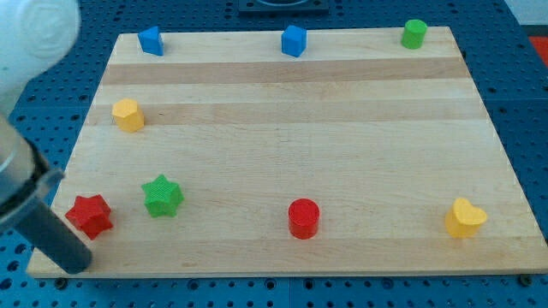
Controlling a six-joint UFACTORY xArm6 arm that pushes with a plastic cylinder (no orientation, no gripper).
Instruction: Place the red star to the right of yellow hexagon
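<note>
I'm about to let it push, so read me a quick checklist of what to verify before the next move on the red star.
1. My tip in view: ok, at the view's bottom left corner.
2. Tip next to the red star: ok, just below-left of it; contact cannot tell.
3. Yellow hexagon located: ok, above the star near the board's left edge.
4. Spot right of the hexagon free: ok.
5. Green star out of the way: not ok, it sits close on the red star's right.
6. Star safely on the board: ok, though near the edge.
</note>
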